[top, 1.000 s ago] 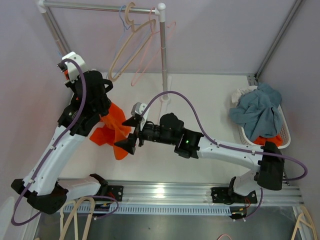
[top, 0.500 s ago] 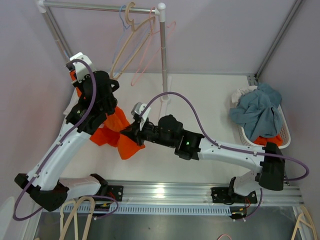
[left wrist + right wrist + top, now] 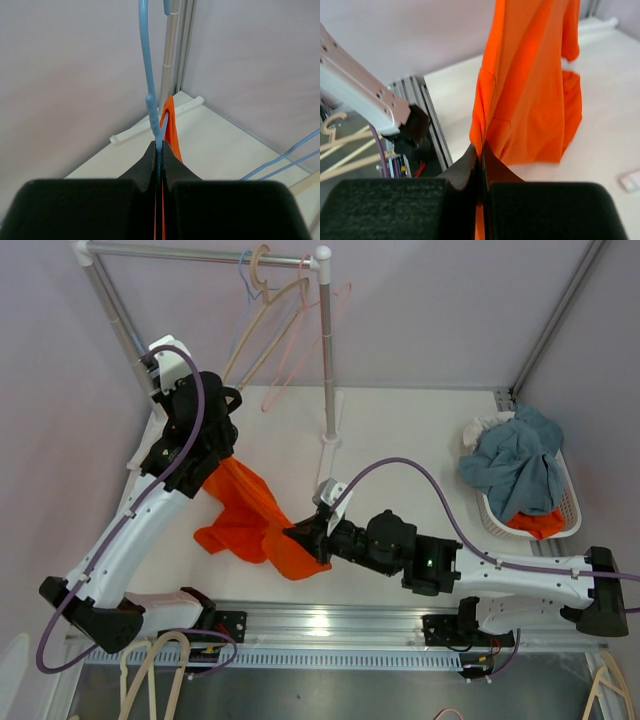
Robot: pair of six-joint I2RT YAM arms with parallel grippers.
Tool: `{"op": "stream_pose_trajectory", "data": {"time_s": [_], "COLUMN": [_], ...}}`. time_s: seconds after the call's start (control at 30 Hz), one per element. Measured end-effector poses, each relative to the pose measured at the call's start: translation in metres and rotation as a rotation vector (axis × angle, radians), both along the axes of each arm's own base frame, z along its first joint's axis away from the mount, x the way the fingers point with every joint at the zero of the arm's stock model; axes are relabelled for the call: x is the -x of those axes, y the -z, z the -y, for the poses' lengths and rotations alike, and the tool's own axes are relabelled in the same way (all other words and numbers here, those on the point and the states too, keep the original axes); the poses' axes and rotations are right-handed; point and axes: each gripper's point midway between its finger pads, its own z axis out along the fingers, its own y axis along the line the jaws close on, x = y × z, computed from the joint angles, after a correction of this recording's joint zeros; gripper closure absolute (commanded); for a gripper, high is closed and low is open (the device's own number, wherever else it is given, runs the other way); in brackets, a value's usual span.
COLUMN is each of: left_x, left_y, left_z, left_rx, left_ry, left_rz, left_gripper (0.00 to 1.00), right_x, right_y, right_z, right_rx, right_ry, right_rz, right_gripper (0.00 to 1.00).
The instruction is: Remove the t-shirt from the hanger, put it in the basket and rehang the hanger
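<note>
Squeezing the hanger [image 3: 148,75] hard in the left gripper [image 3: 159,148], pinched flat on the blue stem, with orange cloth showing alongside, up left of the pole [image 3: 326,350]. Nipping a fold of the t-shirt [image 3: 245,520] in the right gripper [image 3: 482,148], pressed together on the fabric, on the near side of the pole. Slung in an orange slant from one grip to the other, down-left of the pole. Far right of the pole, a basket [image 3: 570,495] heaped with clothes.
</note>
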Motion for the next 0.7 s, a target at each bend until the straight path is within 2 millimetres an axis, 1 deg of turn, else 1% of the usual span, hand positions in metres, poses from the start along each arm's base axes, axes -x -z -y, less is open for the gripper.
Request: {"op": "stream_pose_trajectory", "data": {"time_s": [0.1,0.23,0.33,0.47,0.6,0.67,0.7], "left_x": [-0.002,-0.003,-0.002,-0.001,-0.001,0.001,0.003], "left_y": [-0.002,-0.004,-0.012,-0.023,-0.028,-0.033,-0.037], "left_z": [0.001,0.002,-0.002,-0.003,-0.004,-0.001,0.002], "left_rx": [-0.013,-0.026,-0.025,-0.041,-0.047,-0.031,-0.012], "left_ry": [0.008,0.019,0.008,0.007,0.012,0.04,0.059], "left_rz": [-0.011,-0.018,-0.002,0.012,0.014,0.008,0.017], "left_gripper": [0.99,0.99,0.99,0.99,0.99,0.99,0.99], "right_x": [0.006,0.018,0.026,0.023,0.02,0.017,0.015], "right_y": [0.025,0.037,0.05,0.054,0.048,0.048,0.052], "right_z": [0.007,0.019,0.026,0.029,0.034,0.032,0.029], "right_rx": [0.024,0.015,0.046,0.058,0.038,0.037,0.049], "right_ry": [0.025,0.031,0.02,0.044,0.066,0.074,0.08], "right_rz": [-0.033,-0.07,-0.086,-0.091,-0.09,-0.09,-0.091], "right_gripper": [1.0,1.0,1.0,1.0,1.0,1.0,1.0]}}
